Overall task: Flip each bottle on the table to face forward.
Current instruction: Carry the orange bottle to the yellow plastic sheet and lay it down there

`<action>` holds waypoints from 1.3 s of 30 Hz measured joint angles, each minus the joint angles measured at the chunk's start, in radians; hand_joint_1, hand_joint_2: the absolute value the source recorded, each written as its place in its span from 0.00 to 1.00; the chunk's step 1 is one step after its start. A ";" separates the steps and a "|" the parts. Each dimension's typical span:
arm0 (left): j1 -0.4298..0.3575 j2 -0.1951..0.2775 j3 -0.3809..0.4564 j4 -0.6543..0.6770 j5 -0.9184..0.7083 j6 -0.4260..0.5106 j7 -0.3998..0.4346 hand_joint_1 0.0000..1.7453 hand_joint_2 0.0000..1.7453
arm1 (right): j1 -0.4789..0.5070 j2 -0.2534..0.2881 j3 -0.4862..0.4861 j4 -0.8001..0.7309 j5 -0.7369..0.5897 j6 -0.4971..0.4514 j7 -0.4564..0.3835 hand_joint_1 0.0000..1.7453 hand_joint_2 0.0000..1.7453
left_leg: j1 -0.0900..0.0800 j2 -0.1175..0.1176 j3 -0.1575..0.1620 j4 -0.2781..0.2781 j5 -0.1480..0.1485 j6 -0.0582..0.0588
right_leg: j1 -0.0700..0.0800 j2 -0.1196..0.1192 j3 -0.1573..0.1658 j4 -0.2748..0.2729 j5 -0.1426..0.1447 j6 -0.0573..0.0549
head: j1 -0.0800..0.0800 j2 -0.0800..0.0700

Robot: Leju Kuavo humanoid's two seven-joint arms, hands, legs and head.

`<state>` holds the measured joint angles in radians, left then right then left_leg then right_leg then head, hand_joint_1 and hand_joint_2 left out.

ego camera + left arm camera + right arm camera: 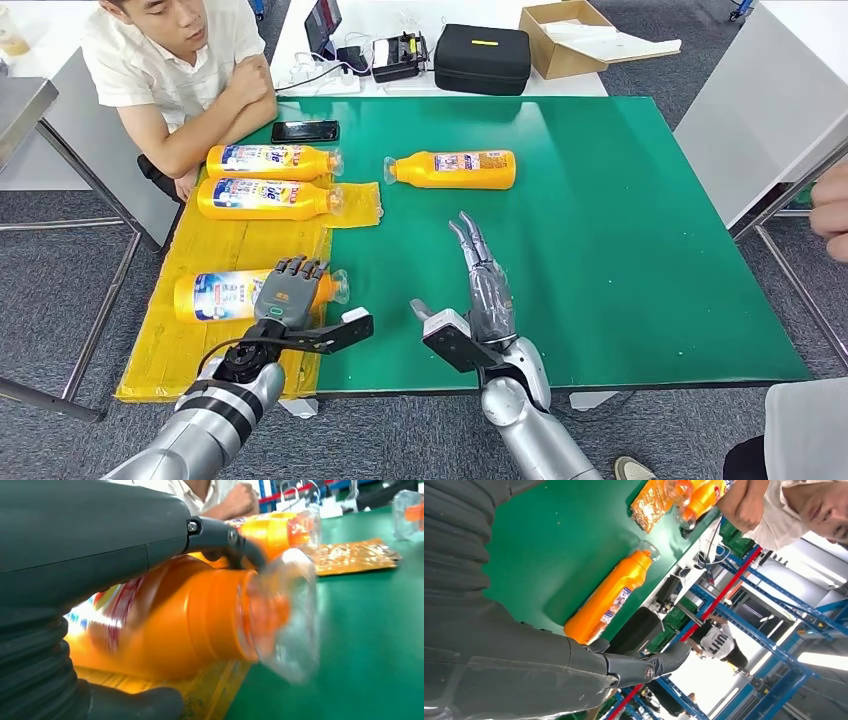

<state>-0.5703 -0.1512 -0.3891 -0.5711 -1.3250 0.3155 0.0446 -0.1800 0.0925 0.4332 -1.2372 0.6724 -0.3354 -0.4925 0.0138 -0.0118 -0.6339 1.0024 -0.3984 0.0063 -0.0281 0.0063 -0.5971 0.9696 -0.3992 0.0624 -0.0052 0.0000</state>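
Several orange bottles with clear caps lie on their sides. The nearest bottle (215,297) rests on the yellow mat (230,245), and my left hand (288,290) is open over it near its neck. The left wrist view shows this bottle (190,620) blurred, with my fingers (225,537) over it. Two more bottles (270,159) (265,198) lie side by side at the mat's far end. A fourth bottle (455,169) lies on the green table (600,250), also seen in the right wrist view (606,600). My right hand (485,290) is open, its fingers stretched toward that bottle but well short of it.
A person (170,60) sits at the far left corner with arms resting by a black phone (305,131). Beyond the table stand a black case (482,58) and a cardboard box (570,35). Another person's hand (830,210) shows at the right edge.
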 joint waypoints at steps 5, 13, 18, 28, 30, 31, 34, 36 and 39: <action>-0.027 -0.016 0.000 0.013 0.012 -0.080 -0.003 0.00 1.00 | 0.001 0.005 -0.005 0.006 0.002 0.000 0.000 0.00 1.00 | 0.000 0.000 0.000 0.000 0.000 0.000 | 0.000 0.000 0.000 0.000 0.000 0.000 | 0.000 0.000; -0.040 -0.023 0.000 0.027 0.043 -0.070 -0.044 0.00 1.00 | 0.002 0.006 -0.010 0.012 -0.003 0.000 -0.004 0.00 1.00 | 0.000 0.000 0.000 0.000 0.001 0.000 | 0.000 0.000 0.001 0.000 0.000 0.000 | 0.000 0.000; -0.028 -0.028 -0.002 0.026 0.068 -0.012 -0.088 0.00 1.00 | 0.004 0.006 -0.012 0.020 -0.012 0.000 -0.013 0.00 1.00 | 0.000 0.000 0.000 0.000 0.001 0.000 | 0.000 0.000 0.000 0.000 0.000 0.000 | 0.000 0.000; 0.002 -0.034 -0.012 -0.015 0.141 0.066 -0.177 0.00 1.00 | 0.006 0.006 -0.012 0.032 -0.010 -0.010 -0.018 0.00 1.00 | 0.000 0.000 0.000 0.000 0.000 0.000 | 0.000 0.000 0.000 0.000 0.000 0.000 | 0.000 0.000; 0.034 -0.039 -0.012 -0.066 0.258 0.087 -0.274 0.00 1.00 | 0.009 0.006 -0.012 0.032 -0.009 -0.033 -0.025 0.00 1.00 | 0.000 0.000 0.000 0.000 0.000 0.000 | 0.000 0.000 0.000 0.000 0.000 0.000 | 0.000 0.000; 0.060 -0.042 -0.012 -0.108 0.351 0.091 -0.337 0.00 1.00 | 0.011 0.005 -0.013 0.032 -0.010 -0.050 -0.028 0.00 1.00 | 0.000 0.000 0.000 0.000 0.000 0.000 | 0.000 0.000 0.000 0.000 0.000 0.000 | 0.000 0.000; 0.168 -0.053 -0.018 -0.287 0.649 0.090 -0.484 0.00 1.00 | 0.028 0.002 -0.023 0.030 -0.015 -0.108 -0.034 0.00 1.00 | -0.001 0.000 0.000 0.000 -0.001 0.000 | -0.001 0.000 -0.001 0.000 0.000 0.000 | 0.000 0.000; 0.240 -0.057 -0.033 -0.412 0.776 0.100 -0.520 0.00 1.00 | 0.046 -0.005 -0.036 0.023 -0.017 -0.136 -0.034 0.00 1.00 | -0.001 0.000 -0.001 0.000 -0.001 0.000 | -0.001 0.000 -0.001 0.000 -0.001 0.000 | 0.000 0.000; 0.328 -0.057 -0.055 -0.570 0.876 0.153 -0.554 0.00 1.00 | 0.070 -0.017 -0.064 0.013 -0.010 -0.179 -0.032 0.00 1.00 | -0.001 0.000 -0.001 0.000 -0.002 -0.001 | -0.001 0.000 -0.001 0.000 -0.002 0.002 | 0.000 0.000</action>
<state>-0.2423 -0.2079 -0.4444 -1.1413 -0.4491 0.4686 -0.5097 -0.1101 0.0754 0.3689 -1.2244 0.6626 -0.5142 -0.5242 0.0131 -0.0117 -0.6347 1.0024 -0.4003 0.0056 -0.0290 0.0065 -0.5982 0.9692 -0.4011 0.0640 -0.0052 0.0000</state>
